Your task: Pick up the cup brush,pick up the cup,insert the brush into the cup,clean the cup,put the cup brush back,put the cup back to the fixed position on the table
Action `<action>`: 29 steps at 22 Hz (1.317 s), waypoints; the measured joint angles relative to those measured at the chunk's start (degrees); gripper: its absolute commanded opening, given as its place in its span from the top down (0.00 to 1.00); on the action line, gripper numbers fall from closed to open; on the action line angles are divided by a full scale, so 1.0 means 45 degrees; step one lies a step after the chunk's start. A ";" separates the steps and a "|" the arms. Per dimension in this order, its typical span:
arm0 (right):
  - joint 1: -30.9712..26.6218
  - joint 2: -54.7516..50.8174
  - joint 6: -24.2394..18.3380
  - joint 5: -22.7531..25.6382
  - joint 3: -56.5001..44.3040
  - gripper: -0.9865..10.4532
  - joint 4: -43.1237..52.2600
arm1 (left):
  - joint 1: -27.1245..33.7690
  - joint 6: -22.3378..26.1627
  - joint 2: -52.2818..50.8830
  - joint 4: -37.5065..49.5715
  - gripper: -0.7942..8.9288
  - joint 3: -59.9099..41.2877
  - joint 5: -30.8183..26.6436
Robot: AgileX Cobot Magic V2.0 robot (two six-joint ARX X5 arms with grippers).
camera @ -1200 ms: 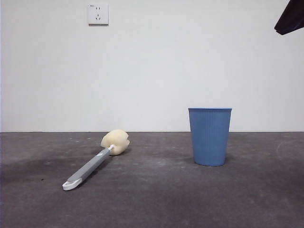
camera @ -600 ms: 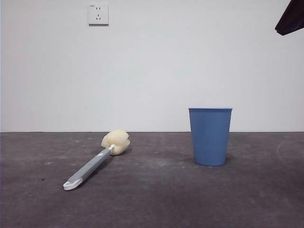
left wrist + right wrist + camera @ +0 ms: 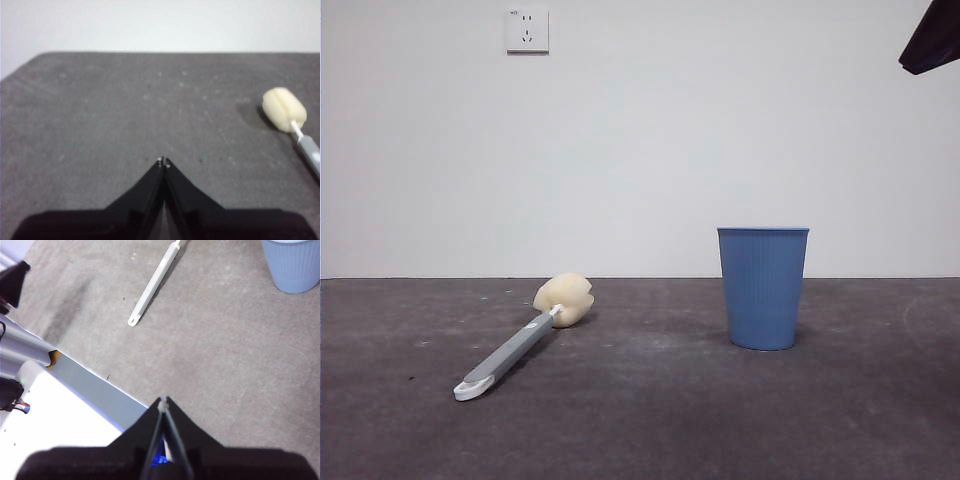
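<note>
The cup brush [image 3: 515, 347] lies flat on the table [image 3: 650, 420] at the left, its cream sponge head toward the wall and its white looped tip toward the front. The blue ribbed cup [image 3: 762, 287] stands upright at the right. My left gripper [image 3: 163, 161] is shut and empty, above bare table, with the sponge head of the cup brush [image 3: 284, 109] off to one side. My right gripper [image 3: 163, 400] is shut and empty, high over the table's front edge, far from the cup brush [image 3: 152, 285] and the cup [image 3: 292, 264]. A black arm tip [image 3: 932, 38] shows at the top right corner.
A white wall with a socket [image 3: 526, 30] stands behind the table. In the right wrist view the table's front edge [image 3: 95, 382] runs past a white base, and the other arm's dark part [image 3: 12, 285] shows at the side.
</note>
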 measured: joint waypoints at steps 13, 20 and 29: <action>0.0000 0.0000 0.0000 0.0000 0.0000 0.91 0.0000 | 0.0000 -0.0102 -0.0005 0.0005 0.92 0.0000 -0.0005; -0.0345 -0.0695 -0.1185 0.1928 0.0000 0.91 0.0597 | 0.0000 -0.0102 -0.0005 0.0005 0.92 0.0000 -0.0005; -0.5270 -0.5217 -0.3458 0.2545 -0.3220 0.91 0.5231 | 0.0000 -0.0102 -0.0005 0.0005 0.92 0.0000 -0.0005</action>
